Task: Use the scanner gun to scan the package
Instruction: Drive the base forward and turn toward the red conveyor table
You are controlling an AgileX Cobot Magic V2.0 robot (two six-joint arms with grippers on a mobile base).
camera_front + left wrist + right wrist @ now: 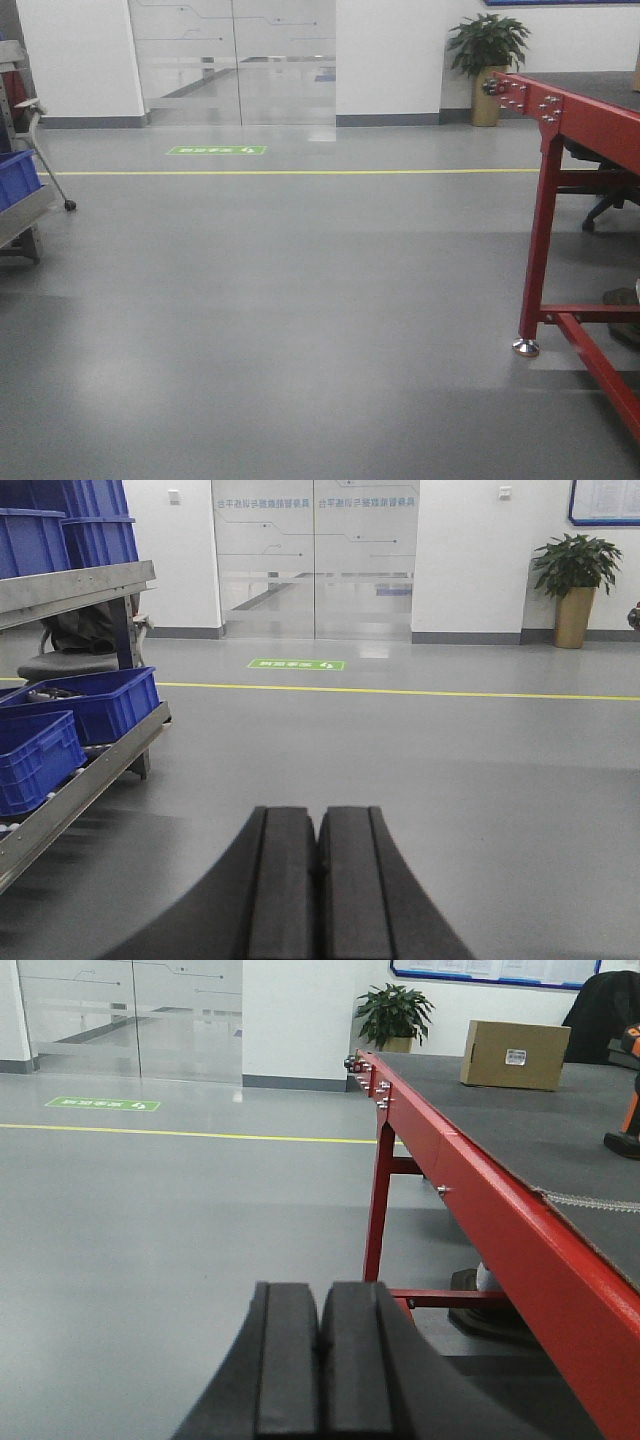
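- Holds left claw (318, 880) and right claw (322, 1360) pressed together, empty, low over floor (150, 1220).
- Finds package (495, 1060) far back on desk (540, 1130), label (516, 1056) facing out for scanning.
- Spots scanner gun (630, 1120) at desk's right, untouched.

Floor (300, 300) lies open ahead; the red-framed table (600, 125) bars the right, a rack (90, 778) the left.

left gripper (318, 880) pads pressed together; blue crates (90, 705) on rack (95, 770)
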